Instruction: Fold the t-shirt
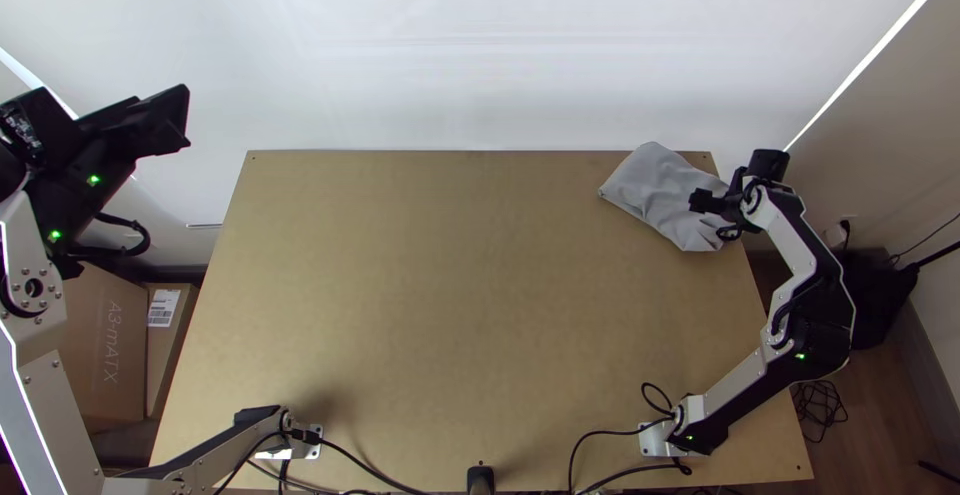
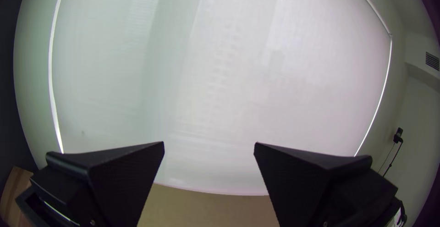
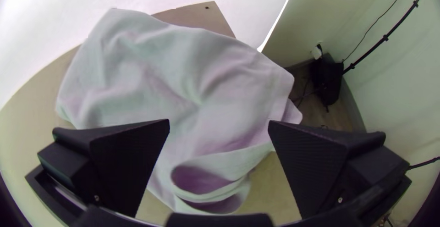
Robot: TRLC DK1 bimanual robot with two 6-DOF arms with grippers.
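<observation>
A light grey t-shirt (image 1: 655, 193) lies folded into a compact packet at the table's far right corner, its folds and a loop-like opening showing on the cloth (image 3: 183, 85) in the right wrist view. My right gripper (image 1: 712, 203) is over the shirt's right part; in its wrist view the gripper (image 3: 219, 126) stands open, with no cloth pinched between its fingers. My left gripper (image 1: 180, 120) is raised beyond the table's left edge, far from the shirt. In the left wrist view that gripper (image 2: 209, 146) is wide open and holds nothing.
The wooden table (image 1: 440, 295) stretches between the arms. Cables (image 1: 600, 435) run along its near edge. Cardboard boxes (image 1: 110, 345) stand on the floor at the left. A pale blind (image 1: 480, 55) hangs behind the far edge.
</observation>
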